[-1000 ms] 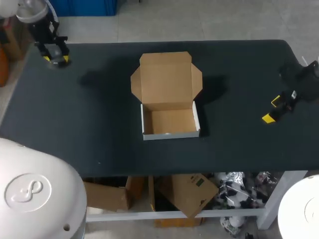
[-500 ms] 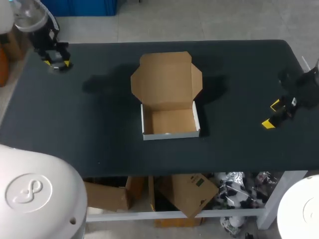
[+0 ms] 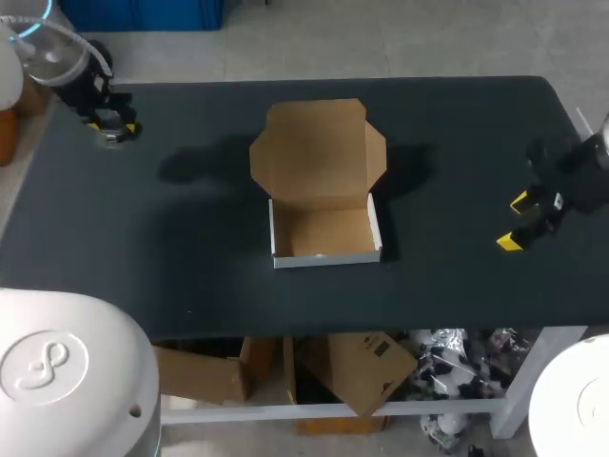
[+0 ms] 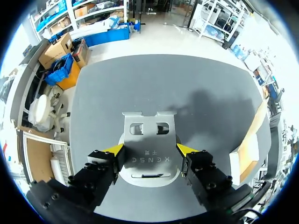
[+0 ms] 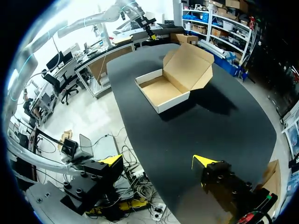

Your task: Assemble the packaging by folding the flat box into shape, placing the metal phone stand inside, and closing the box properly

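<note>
Brown cardboard, already folded into shape, made up the box [image 3: 324, 257] that sat at the middle of the black worktop [image 3: 190, 238]. Its white outer walls stood up, its inside held nothing, and its lid [image 3: 319, 152] leaned open behind it with both side flaps spread. Your left arm came in at the far left corner, and its left tool [image 3: 114, 127] hung low over the worktop there, well apart from the box. From that wrist you could see the metal phone stand [image 4: 148, 140], a grey plate with two cut-outs on a rounded base, held up off the worktop between the tool's yellow tips. The left tool actually had hold of the stand. The box showed only at the far edge of that view [image 4: 247, 154]. Your right arm stood at the right end of the worktop, with the right tool [image 3: 515, 222] spread wide and holding nothing. From its wrist, the box [image 5: 173, 103] lay well ahead of the tool.
</note>
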Tool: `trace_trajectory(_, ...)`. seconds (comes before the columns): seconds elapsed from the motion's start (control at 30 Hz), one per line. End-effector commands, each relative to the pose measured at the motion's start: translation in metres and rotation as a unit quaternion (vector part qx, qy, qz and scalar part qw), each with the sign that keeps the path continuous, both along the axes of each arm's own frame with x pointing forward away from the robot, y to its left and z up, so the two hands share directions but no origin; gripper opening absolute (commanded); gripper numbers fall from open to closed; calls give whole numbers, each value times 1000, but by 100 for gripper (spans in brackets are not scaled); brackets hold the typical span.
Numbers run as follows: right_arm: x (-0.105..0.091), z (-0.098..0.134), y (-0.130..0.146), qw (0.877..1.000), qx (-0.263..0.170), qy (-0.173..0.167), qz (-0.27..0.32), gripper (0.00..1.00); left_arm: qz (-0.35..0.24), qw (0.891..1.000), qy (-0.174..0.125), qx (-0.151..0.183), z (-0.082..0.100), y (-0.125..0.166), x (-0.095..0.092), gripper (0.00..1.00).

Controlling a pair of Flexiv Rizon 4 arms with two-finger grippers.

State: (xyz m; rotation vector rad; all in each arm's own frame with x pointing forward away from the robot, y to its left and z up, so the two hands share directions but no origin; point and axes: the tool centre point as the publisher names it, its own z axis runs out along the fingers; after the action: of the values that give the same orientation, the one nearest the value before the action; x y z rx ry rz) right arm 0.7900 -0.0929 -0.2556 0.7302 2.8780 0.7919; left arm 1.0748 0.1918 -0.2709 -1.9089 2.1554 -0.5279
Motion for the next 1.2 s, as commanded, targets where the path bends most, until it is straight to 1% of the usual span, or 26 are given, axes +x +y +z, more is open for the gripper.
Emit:
trace_trajectory(0.03, 7, -10, 1, 1000, 8, 0, 10, 100, 0, 999, -45, 0, 4, -12, -13, 0)
trace_trajectory(0.17, 7, -13, 2, 1000, 15, -14, 18, 100, -15, 999, -44, 1, 6, -23, -19, 0)
trace_trajectory(0.2, 7, -14, 3, 1000, 12, -20, 21, 100, -23, 999, -42, -2, 7, -26, -21, 0)
trace_trajectory(0.27, 6, -16, 5, 999, 20, -34, 33, 100, -29, 999, -43, -2, 8, -31, -26, 0)
trace_trajectory(0.37, 6, -18, 7, 998, 25, -41, 38, 100, -40, 998, -44, 0, 9, -37, -31, 0)
trace_trajectory(0.43, 7, -20, 11, 999, 27, -29, 37, 100, -48, 998, -44, 1, 10, -43, -36, 0)
trace_trajectory(0.5, 8, -21, 15, 999, 27, -27, 39, 100, -55, 997, -45, 2, 11, -48, -39, 0)
trace_trajectory(0.77, 10, -25, 26, 999, 22, -26, 40, 100, -74, 996, -47, 5, 12, -60, -47, 0)
trace_trajectory(0.9, 13, -28, 27, 999, 25, -25, 39, 100, -82, 995, -48, 6, 13, -65, -51, 0)
trace_trajectory(1.07, 19, -31, 29, 999, 25, -21, 38, 100, -89, 995, -48, 7, 14, -68, -54, 0)
trace_trajectory(1.2, 23, -34, 33, 999, 16, -14, 42, 100, -92, 995, -48, 8, 14, -70, -56, 0)
